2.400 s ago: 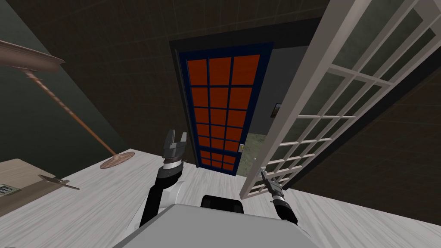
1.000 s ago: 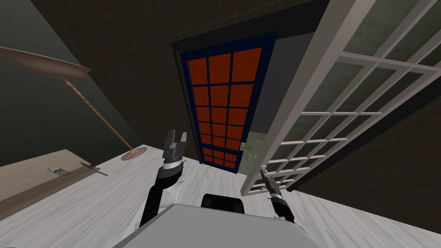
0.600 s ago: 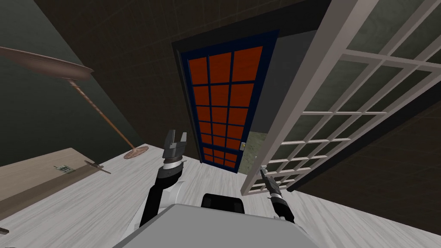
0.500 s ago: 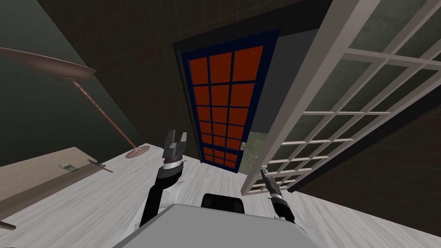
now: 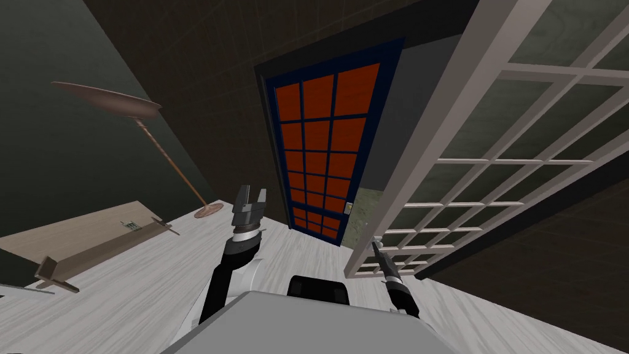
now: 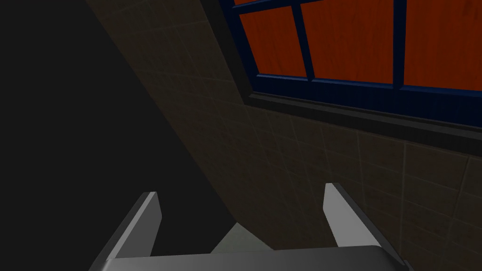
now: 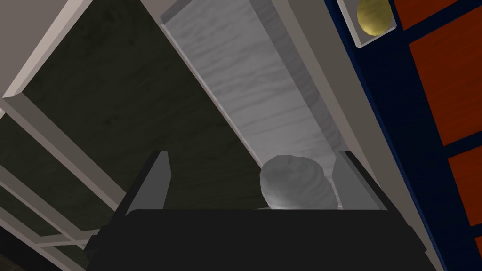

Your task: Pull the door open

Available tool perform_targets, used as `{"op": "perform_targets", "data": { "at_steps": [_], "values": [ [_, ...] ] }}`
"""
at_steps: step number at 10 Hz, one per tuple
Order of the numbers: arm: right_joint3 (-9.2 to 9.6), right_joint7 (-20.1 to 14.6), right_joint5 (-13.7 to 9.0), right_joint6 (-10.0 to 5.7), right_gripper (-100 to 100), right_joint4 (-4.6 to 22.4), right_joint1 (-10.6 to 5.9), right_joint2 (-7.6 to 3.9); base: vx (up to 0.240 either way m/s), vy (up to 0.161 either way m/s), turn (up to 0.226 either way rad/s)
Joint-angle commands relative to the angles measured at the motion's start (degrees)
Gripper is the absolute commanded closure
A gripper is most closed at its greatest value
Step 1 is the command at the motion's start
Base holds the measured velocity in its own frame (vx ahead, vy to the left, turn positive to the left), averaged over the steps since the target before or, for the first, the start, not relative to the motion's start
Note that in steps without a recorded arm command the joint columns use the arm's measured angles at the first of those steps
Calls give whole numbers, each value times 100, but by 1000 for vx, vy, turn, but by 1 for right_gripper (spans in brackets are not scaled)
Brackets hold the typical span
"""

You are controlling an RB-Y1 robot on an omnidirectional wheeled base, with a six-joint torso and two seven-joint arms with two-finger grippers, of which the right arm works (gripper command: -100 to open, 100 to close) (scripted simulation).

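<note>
No text, label, brand, number or sign can be read. A small pale item [image 5: 129, 225] with dark marks is seen lying on a light wooden surface [image 5: 74, 233], well apart from the left gripper [image 5: 252, 191] on its outer side. The marks are too small to be made out as letters or figures.
</note>
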Motion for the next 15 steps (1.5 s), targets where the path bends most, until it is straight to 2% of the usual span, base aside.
{"op": "perform_targets", "data": {
  "at_steps": [1,3,4,5,6,7,8,9,14,15],
  "values": [
    [-70,-286,-117,55,100,-61,27,-93,-53,-44,140],
    [-58,-538,-160,60,100,-69,23,-94,-42,-27,71],
    [-58,-580,-160,60,100,35,23,-94,-23,-22,33],
    [-45,-771,-202,66,100,-77,18,-94,-36,-27,81],
    [-45,-796,-202,66,100,-77,18,-94,-43,-16,55],
    [-45,-796,-202,66,100,99,18,-94,-14,-2,15],
    [-45,-796,-202,66,100,-77,18,-94,-3,-1,-13],
    [-32,-1025,-250,71,100,-86,13,-95,-19,-4,75],
    [-32,-1025,-250,71,100,-86,13,-95,-11,-7,17],
    [-17,-1257,-300,77,100,-95,8,-96,-37,-18,86]
  ]
}}
